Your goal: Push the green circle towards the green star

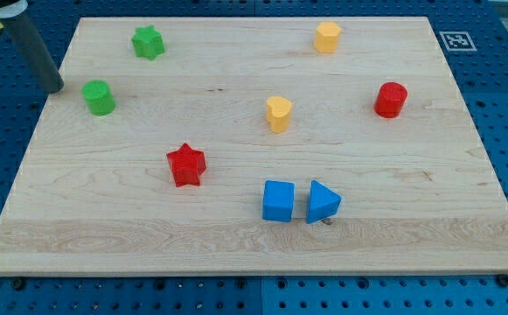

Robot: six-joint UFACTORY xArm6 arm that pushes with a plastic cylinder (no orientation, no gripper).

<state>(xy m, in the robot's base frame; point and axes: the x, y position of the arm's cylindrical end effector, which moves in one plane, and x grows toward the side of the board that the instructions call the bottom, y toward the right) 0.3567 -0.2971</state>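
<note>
The green circle [99, 97] stands near the board's left edge, in the upper part of the view. The green star [148, 42] lies above it and a little to the right, near the top edge. My tip [56, 87] is at the board's left edge, just left of the green circle, with a small gap between them. The dark rod rises from the tip towards the view's top left corner.
A red star [185, 164] lies left of centre. A yellow heart [278, 114] is mid-board, a yellow block [327, 38] at the top, a red cylinder [391, 100] at the right. A blue cube [278, 200] and blue triangle [323, 202] sit low centre.
</note>
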